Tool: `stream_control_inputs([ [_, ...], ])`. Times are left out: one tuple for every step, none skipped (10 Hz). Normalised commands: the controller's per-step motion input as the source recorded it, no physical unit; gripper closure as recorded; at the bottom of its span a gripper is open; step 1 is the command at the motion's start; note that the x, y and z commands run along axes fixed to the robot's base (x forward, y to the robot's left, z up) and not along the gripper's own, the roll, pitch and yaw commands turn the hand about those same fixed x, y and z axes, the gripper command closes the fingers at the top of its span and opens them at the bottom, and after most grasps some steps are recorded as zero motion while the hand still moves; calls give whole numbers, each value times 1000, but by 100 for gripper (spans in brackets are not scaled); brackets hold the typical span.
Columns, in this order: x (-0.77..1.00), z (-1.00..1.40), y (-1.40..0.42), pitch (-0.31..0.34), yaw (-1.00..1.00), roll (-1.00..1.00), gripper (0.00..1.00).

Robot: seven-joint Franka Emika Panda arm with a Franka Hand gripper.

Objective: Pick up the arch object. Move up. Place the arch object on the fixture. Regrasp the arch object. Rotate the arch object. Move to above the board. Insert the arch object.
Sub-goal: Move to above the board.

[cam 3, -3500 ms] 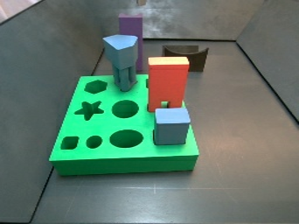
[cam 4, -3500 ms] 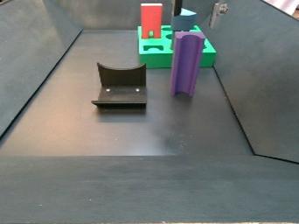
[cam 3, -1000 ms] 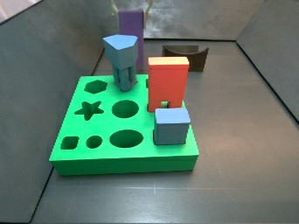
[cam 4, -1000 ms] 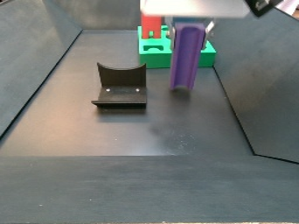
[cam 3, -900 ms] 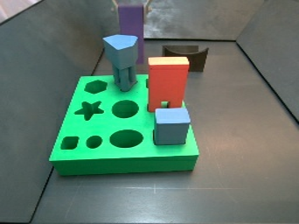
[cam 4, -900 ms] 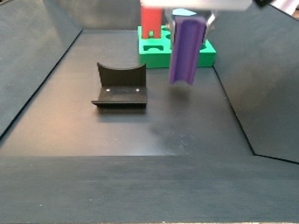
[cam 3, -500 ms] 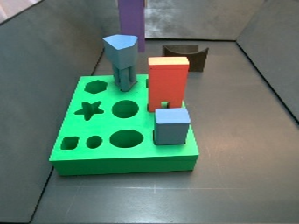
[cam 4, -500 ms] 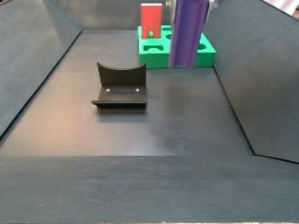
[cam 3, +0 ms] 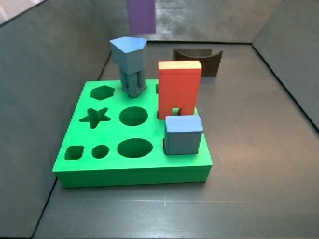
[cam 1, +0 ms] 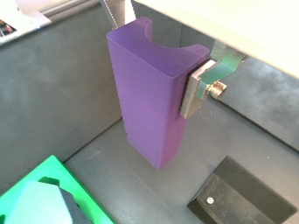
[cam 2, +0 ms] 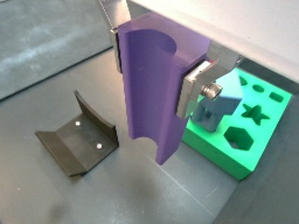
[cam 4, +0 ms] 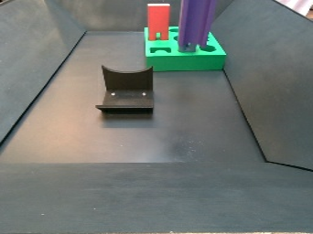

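Clearly the step in hand is the move up: the gripper (cam 2: 152, 74) has its silver plates clamped on the upper part of the arch object (cam 2: 158, 92), which hangs upright in the air, clear of the floor. Next — as I judge it — comes carrying it across and lowering it onto the fixture (cam 4: 124, 89), which means lining it up over the scooped top. Both wrist views show the grasp, whereas both side views show only the purple block's lower part — the fingers are out of frame — beside the board (cam 3: 112, 149).
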Motion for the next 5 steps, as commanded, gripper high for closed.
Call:
stream_control_inputs([
  [14, 388, -16, 71, 14, -73, 100],
  [13, 176, -9, 73, 18, -73, 100],
  [169, 257, -1000, 338, -133, 217, 100],
  [174, 255, -1000, 329, -118, 242, 100],
  [184, 262, -1000, 295, -57, 232, 100],
])
